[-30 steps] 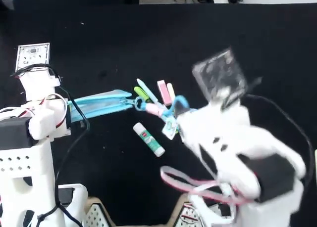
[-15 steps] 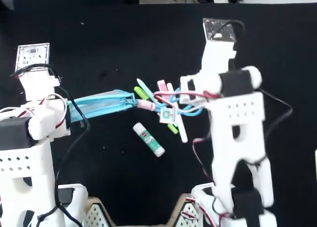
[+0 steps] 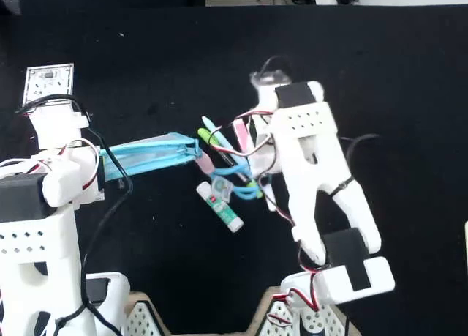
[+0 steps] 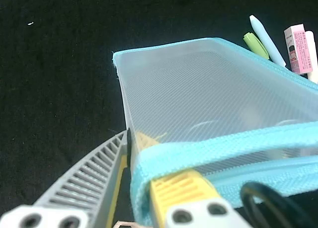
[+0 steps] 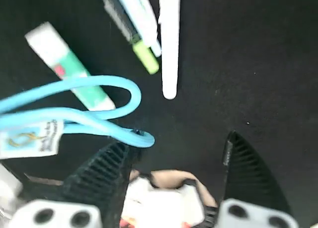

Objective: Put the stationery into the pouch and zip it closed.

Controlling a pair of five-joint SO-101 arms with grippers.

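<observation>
Left hand tight on pouch

On black bench: blue pouch, one end at left arm; by its other end, glue stick, blue cord loop, pens, partly beneath right arm.

"Where's the pouch?"

"On the left. It's pale blue see-through mesh with a blue zip band, stretched left to right. Its right tip reaches the stationery."

"And the rest?"

"In the middle. The green marker, light blue pen and pink eraser lie farthest. The blue loops with a paper tag are nearer. The white-and-green glue stick lies slanted, nearest."
</observation>
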